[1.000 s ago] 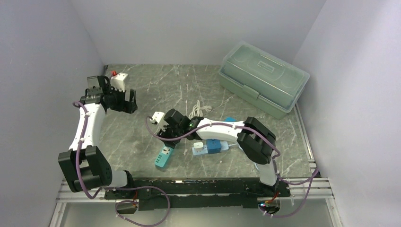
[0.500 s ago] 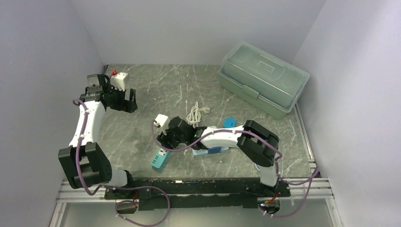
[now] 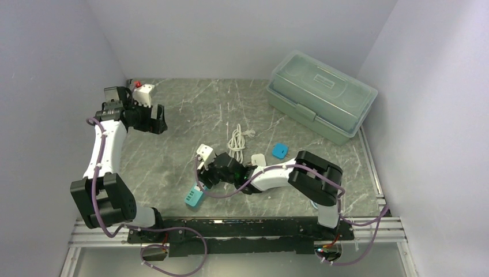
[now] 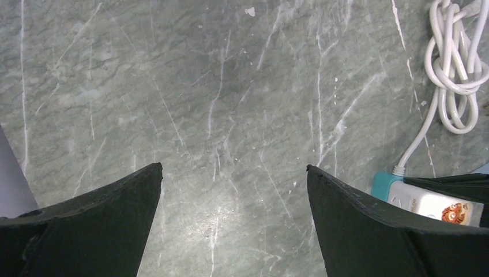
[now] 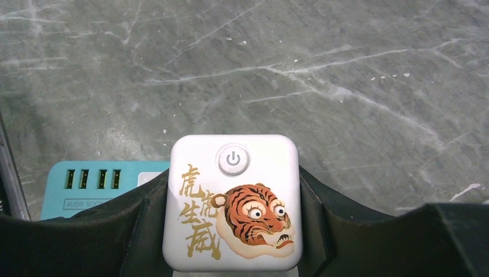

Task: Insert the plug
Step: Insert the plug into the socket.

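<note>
Jaws of the right gripper (image 5: 232, 173) clamp a white square tiger-printed power cube (image 5: 230, 213) over the grey marble table (image 4: 230, 86); the left gripper (image 4: 233, 168) gapes wide.

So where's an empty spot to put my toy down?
Bare grey marble tabletop lies at the back, between the open left gripper and the pale green plastic toolbox. It's crowded in front, around the coiled white cable and the teal power strip.

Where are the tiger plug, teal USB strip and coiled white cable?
tiger plug (image 5: 233, 208), right wrist view, centre of printed face.
teal USB strip (image 5: 98, 193), right wrist view, face below the ports.
coiled white cable (image 4: 452, 86), left wrist view, wrapped middle.
</note>
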Robot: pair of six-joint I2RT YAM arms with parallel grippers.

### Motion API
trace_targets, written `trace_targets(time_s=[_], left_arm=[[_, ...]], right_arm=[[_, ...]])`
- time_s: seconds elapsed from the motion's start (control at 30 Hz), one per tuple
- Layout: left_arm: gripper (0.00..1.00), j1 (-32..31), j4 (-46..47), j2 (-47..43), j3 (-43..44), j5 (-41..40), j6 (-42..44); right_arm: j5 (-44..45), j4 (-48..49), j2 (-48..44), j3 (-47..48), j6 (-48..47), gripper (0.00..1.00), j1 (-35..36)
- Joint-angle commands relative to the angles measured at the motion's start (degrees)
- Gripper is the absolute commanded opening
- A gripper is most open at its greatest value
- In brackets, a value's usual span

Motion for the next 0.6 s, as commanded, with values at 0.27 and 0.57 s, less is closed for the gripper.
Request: trace_targets(time_s=[0.27,0.57], left_arm=[[1.0,0.2,-2.0,-2.9,2.0,2.6,-0.7],[1.0,0.2,-4.9,-3.1,3.5,6.0,0.0]], right_arm=[[2.1,-19.2,3.4,-3.1,1.4,0.53,2.5],[4.8,-20.1,-1.4,0.3,0.9,1.0,2.2]])
